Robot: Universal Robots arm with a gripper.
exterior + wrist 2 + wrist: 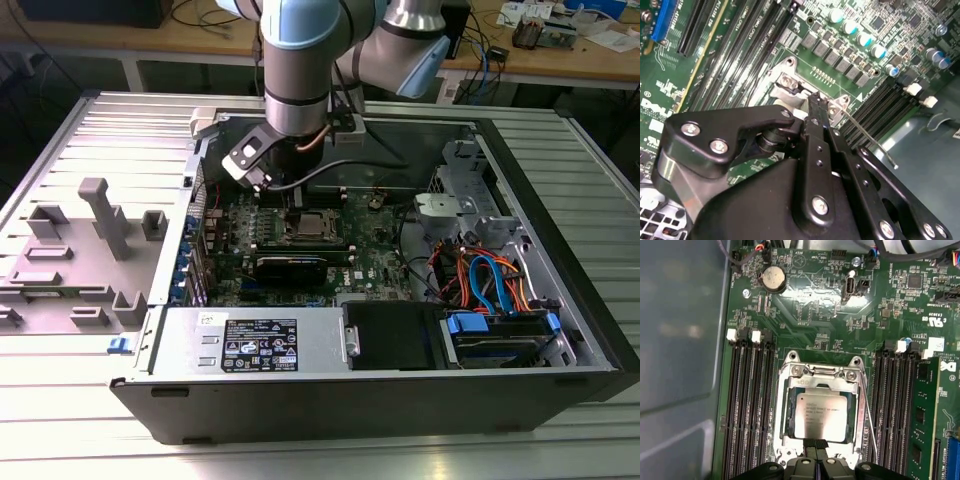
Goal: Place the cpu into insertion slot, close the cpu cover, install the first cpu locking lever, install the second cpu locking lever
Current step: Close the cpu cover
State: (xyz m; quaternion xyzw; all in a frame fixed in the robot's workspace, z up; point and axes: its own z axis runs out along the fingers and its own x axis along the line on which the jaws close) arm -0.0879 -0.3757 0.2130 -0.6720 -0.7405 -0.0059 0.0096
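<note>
Exterior view: a robot arm reaches down into an open computer case (560, 330) that lies on its side on a slatted metal desk (60, 420). The gripper (291, 203) hangs just over the green motherboard (375, 245), right beside the cpu (308, 228). A grey moulded fixture (95, 250) sits on the desk at the exterior view's left, right beside the case.

The first wrist view looks straight down on the board. The cpu (821, 415) lies flat inside the insertion slot (790, 415), its dull silver top facing up. The cpu cover (856, 410) lies down around the chip, framing it on all sides. The fingers (810, 445) are pressed together, tips touching, right at the edge of the cover nearest the camera. They pinch nothing between them. A thin metal locking lever (870, 435) runs along one side of the slot, just beside the cover. Long black memory slots (747, 405) flank the socket on both sides.

In the second wrist view, the gripper (815, 102) meets a corner of the socket, and the lever (870, 140) slants away from it.
</note>
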